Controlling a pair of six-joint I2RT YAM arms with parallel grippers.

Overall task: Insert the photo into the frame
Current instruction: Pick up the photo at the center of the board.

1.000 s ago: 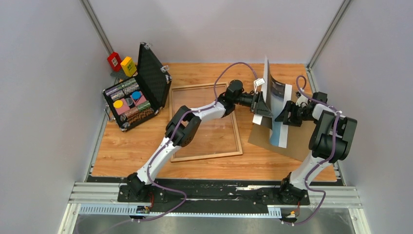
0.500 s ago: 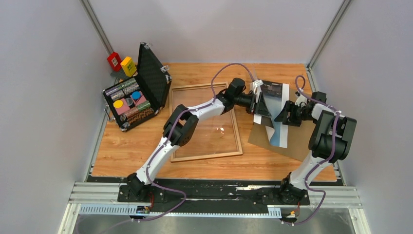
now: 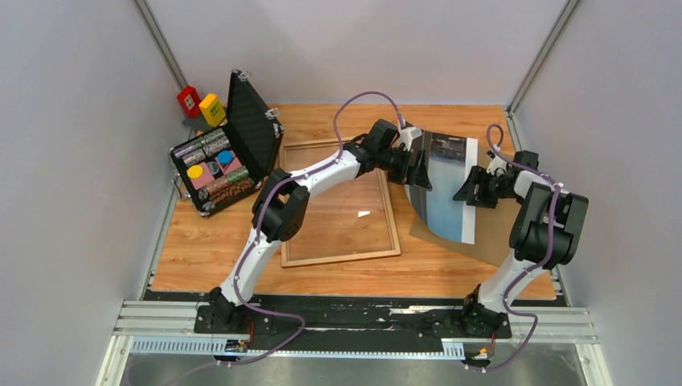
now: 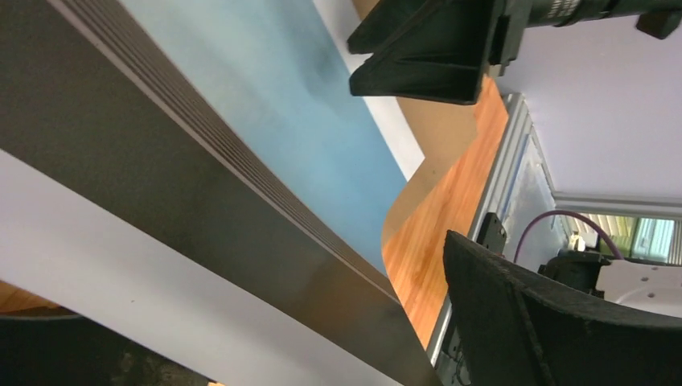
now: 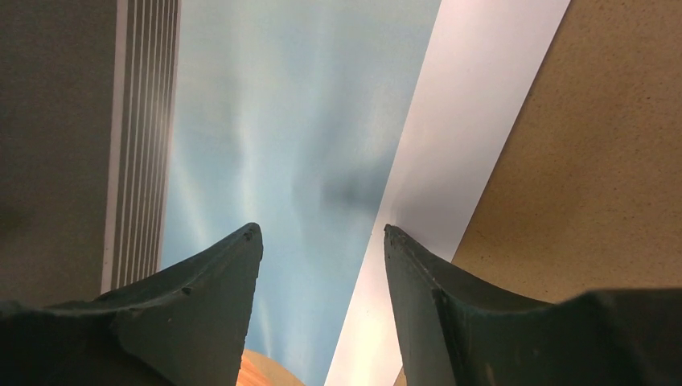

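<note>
Top external view is showing the photo (image 3: pixel 446 193) lying at about 2 o'clock on the table (image 3: pixel 217 257), printed side up. Its right part is resting on a brown backing board (image 3: pixel 499 233) and its left edge is curling up off the surface. The blue sky half is sitting toward the right beside a white margin, and the dark grey band is running along the raised left side. The frame (image 3: pixel 342 259) is lying flat at the middle of the table, with the wood grain showing through its clear pane. The photo is sitting just beside the frame's 3 o'clock rail, not inside it. The left arm is stretching over the frame, and the left gripper (image 3: pixel 420 169) is sitting at the photo's lifted 9 o'clock edge with its jaws spread as wide as they go. From its wrist camera the sheet is passing between the far-apart fingers (image 4: pixel 547 330) without being pinched, and I cannot tell whether it is leaning on one. The right gripper (image 3: pixel 465 191) is hovering at the photo's 3 o'clock side over the white margin, its jaws partly apart with nothing between them. Whether its fingertips (image 5: pixel 201 314) are touching the paper I cannot tell. An open black case (image 3: pixel 251 121) is standing at 10 o'clock, with a red block (image 3: pixel 190 100) and a yellow block (image 3: pixel 212 108) just behind it.
</note>
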